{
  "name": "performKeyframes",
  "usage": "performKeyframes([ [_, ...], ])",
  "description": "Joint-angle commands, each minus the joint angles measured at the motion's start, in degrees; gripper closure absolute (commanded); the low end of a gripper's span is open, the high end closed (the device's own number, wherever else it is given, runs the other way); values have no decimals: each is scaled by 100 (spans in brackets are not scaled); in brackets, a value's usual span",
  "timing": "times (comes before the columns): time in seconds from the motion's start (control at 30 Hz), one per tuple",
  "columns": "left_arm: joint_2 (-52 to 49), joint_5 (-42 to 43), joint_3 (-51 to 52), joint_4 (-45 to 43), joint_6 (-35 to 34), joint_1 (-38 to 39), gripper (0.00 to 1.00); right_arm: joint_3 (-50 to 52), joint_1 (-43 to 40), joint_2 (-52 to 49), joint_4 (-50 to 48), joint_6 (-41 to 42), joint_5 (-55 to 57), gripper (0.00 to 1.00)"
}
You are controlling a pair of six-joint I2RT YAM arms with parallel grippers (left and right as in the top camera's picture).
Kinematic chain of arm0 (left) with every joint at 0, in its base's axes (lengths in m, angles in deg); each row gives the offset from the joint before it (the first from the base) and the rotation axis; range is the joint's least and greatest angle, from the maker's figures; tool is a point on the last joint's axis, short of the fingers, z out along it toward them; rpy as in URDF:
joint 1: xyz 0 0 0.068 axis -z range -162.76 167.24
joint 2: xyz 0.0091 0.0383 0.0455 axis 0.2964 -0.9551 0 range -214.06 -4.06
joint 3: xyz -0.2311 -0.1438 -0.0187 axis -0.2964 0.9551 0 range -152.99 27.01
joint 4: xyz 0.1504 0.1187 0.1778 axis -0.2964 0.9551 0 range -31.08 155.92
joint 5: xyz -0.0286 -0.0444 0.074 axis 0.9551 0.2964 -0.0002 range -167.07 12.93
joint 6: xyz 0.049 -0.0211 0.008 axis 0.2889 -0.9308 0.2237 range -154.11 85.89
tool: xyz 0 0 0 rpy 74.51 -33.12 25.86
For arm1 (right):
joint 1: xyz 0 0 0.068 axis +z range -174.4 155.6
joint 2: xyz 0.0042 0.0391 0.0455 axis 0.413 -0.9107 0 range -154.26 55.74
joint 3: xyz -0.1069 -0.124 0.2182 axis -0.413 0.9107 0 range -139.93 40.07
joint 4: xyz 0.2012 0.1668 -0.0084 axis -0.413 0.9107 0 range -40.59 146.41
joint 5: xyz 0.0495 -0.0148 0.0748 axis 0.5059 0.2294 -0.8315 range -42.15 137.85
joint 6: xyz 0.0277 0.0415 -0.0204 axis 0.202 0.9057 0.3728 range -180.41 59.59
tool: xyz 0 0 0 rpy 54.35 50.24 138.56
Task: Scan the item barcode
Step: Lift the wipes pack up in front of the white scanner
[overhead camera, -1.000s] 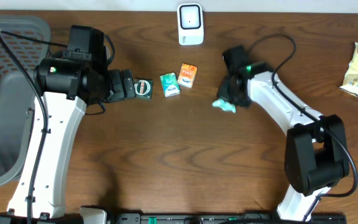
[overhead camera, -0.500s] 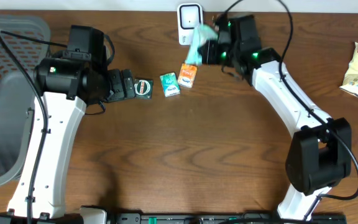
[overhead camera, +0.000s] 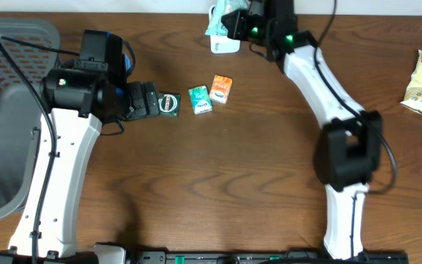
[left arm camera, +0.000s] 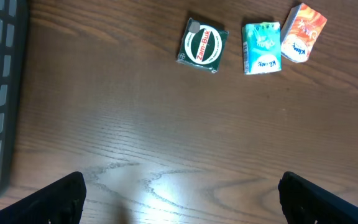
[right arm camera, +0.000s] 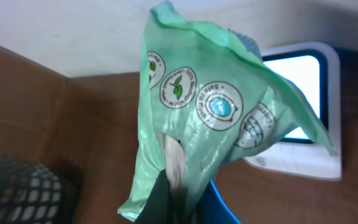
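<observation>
two white-and-black arms
left arm (overhead camera: 56, 172) and right arm (overhead camera: 319, 79): white shells between black joint housings, thin black cables (overhead camera: 18, 73) looping alongside, a small green light (overhead camera: 289, 38) on each, blunt black fingertips (left arm camera: 55, 198).

Table (overhead camera: 218, 169): dark brown wood veneer, grained left to right, filling the overhead view. Wall (overhead camera: 160, 4): pale, plain, a thin strip along the far edge. Soft white glare (left arm camera: 132, 186) on the tabletop, near side of the left wrist view. Grey mesh basket (overhead camera: 13, 28), far left.
</observation>
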Motion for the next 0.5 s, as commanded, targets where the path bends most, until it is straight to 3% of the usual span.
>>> performKeyframes([
  [0.0, 0, -35, -15, 2, 15, -13, 2, -953, -107, -691, 293, 61, -192, 99],
  [0.17, 0, -35, -15, 2, 15, -13, 2, -1510, -157, -1296, 413, 55, -455, 99],
  [0.47, 0, -35, -15, 2, 15, -13, 2, -1519, -289, -1353, 507, 63, -398, 99],
])
